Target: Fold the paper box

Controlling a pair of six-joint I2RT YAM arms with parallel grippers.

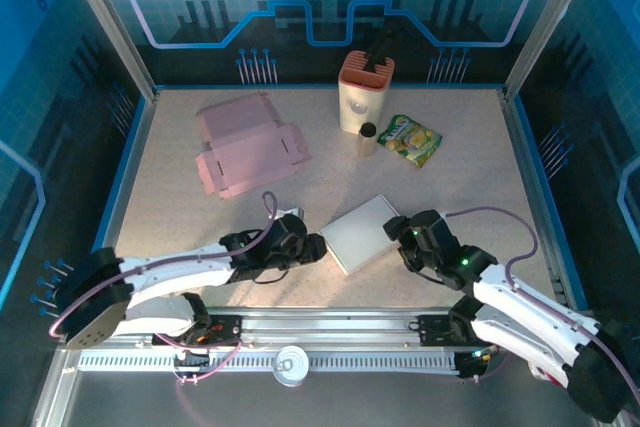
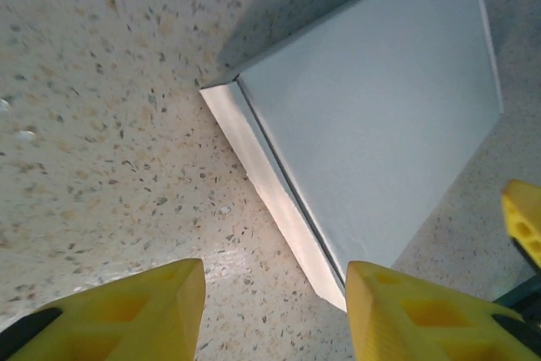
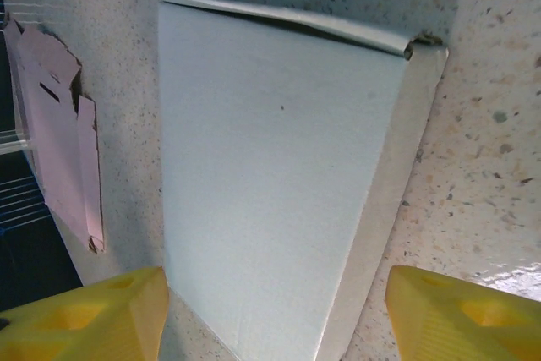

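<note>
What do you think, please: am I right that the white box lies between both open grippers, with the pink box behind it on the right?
Not quite: the top view shows the pink box behind the white box on the left. The rest holds.

- Paper box [image 2: 380,124]: smooth, matt white card, a faint sheen along its folded edge.
- Table [image 2: 101,124]: speckled, stone-like, slightly glossy.
- Pink sheet [image 3: 59,150]: matt card.
- Left gripper [image 2: 275,314] fingers [image 2: 127,314]: yellow moulded plastic, satin.
- Snack packet [image 1: 410,138]: glossy film.
</note>
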